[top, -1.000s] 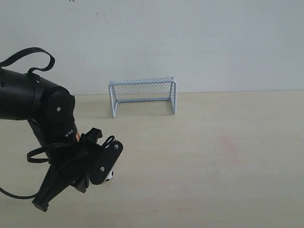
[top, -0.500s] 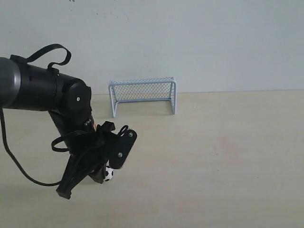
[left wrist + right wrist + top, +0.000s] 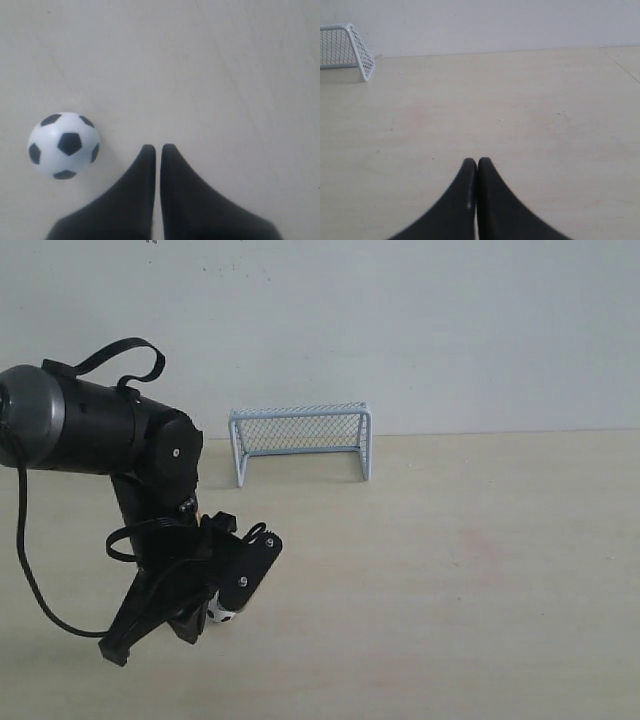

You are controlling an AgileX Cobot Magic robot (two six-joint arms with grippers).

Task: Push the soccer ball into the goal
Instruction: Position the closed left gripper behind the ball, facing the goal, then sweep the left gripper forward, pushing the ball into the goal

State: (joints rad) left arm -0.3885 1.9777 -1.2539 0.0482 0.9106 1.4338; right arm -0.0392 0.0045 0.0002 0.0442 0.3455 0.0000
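Exterior view: from the near side, slightly raised, facing across the table (image 3: 450, 570) to the far wall (image 3: 400, 320); wide and distant. Left wrist view: close above the table, facing steeply down past the left gripper (image 3: 155, 147). Right wrist view: low, facing the far wall over the right gripper (image 3: 474, 161). Exterior and left wrist share the ball (image 3: 223, 613); exterior and right wrist share the goal (image 3: 300, 440).
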